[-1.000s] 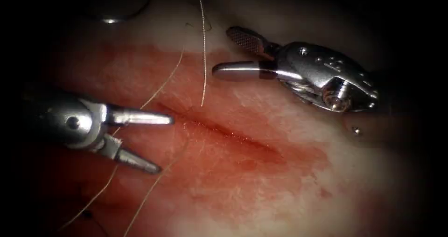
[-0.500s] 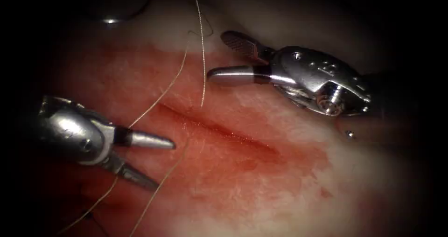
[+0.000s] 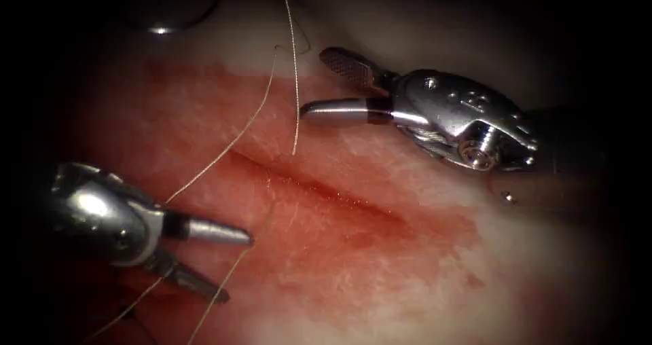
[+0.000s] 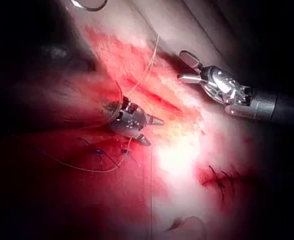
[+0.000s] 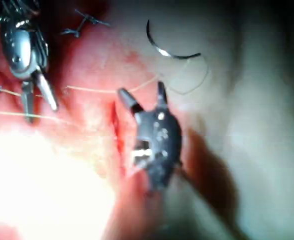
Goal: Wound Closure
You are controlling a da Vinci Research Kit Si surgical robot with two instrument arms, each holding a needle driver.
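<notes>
The cut runs slantwise across the red-stained tissue. My left tool hovers left of the cut with its jaws open, holding nothing. My right tool is above the cut's upper end, jaws open and empty. Pale thread hangs down to the cut's left end, right beside the right tool's lower jaw. A second strand slants toward the left tool, and a third passes near its lower jaw. The curved needle lies free on the tissue at the far upper left, also seen as the needle in the right wrist view.
A second cut, closed with dark stitches, lies apart from the open one. Short blue thread ends sit on the red tissue near the left tool. The right tool stands across the cut from it.
The left tool has dropped toward the lower left and turned a little, jaws still open. The right tool has edged left, closer to the hanging thread.
</notes>
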